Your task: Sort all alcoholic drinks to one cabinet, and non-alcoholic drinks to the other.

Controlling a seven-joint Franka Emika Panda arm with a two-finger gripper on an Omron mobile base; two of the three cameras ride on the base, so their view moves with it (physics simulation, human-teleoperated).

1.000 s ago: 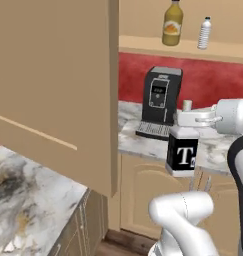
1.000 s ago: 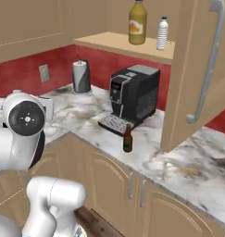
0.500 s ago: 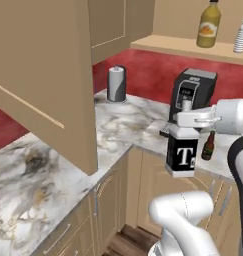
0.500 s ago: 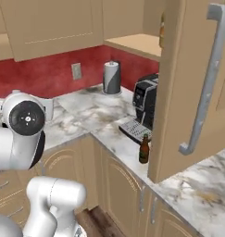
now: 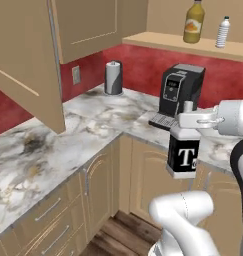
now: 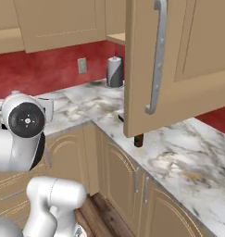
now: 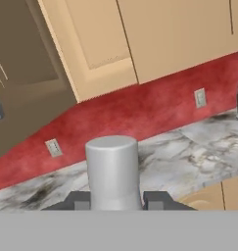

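Squarish clear bottle with black white-lettered label [image 5: 183,155] hangs mid-air by its neck, gripper [image 5: 189,120] clamped on it, off the marbled bench [image 5: 93,120]. Yellow-orange juice bottle [image 5: 193,22] and ribbed clear water bottle [image 5: 222,32] sit on wide cabinet's tan shelf [image 5: 168,43]. Brown beer bottle [image 6: 139,140] stands on bench, unsorted. Roughly half left.

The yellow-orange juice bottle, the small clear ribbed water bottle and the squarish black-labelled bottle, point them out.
yellow-orange juice bottle [image 5: 193,26], left base view, on its orange label.
small clear ribbed water bottle [image 5: 222,34], left base view, on its ribbed body.
squarish black-labelled bottle [image 5: 183,157], left base view, on its black label.
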